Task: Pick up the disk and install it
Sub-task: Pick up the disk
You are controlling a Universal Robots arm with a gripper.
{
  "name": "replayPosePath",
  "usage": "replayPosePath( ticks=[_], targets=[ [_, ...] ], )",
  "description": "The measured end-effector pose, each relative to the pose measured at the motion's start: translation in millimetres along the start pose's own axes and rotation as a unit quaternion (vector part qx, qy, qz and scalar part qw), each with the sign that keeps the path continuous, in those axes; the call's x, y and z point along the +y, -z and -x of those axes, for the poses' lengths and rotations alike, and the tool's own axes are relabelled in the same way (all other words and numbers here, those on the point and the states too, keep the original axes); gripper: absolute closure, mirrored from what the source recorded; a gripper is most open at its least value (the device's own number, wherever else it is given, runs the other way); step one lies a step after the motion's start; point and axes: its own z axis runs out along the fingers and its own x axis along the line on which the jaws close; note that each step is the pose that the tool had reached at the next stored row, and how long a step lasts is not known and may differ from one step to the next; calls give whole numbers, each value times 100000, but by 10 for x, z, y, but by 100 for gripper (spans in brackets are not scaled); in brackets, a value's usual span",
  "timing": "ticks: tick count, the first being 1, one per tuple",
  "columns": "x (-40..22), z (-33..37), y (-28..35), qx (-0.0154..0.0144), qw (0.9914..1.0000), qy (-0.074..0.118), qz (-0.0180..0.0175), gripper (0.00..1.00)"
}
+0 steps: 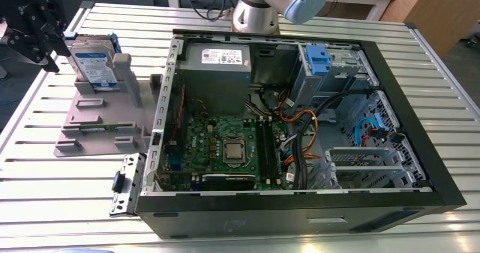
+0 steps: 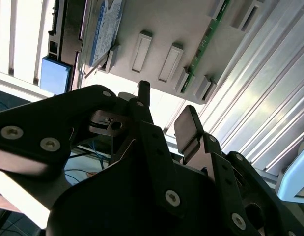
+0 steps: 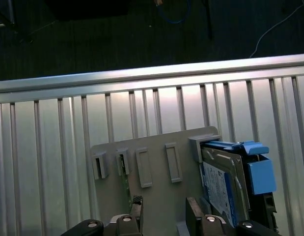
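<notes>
The disk stands upright on edge in a grey holder on the table, at the exterior view's left of the open computer case. It is silver-grey with a white and blue label and a blue bracket. My black gripper hangs just beside it, further to the exterior view's left, near the table edge. In the first wrist view the disk sits off to one side of the gripper, which is open with nothing between its fingertips. The second wrist view shows the open gripper and the disk beyond it.
The holder also carries a green circuit strip in one slot. Inside the case are a grey power supply, a motherboard, cables and a blue clip at the drive bay. The arm's base stands behind the case.
</notes>
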Motion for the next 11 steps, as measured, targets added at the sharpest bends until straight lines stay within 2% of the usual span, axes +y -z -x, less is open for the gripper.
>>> replayPosePath(
  ticks=[11],
  targets=[
    [1, 47, -2, 2, 100000, 80, 0, 53]
  ],
)
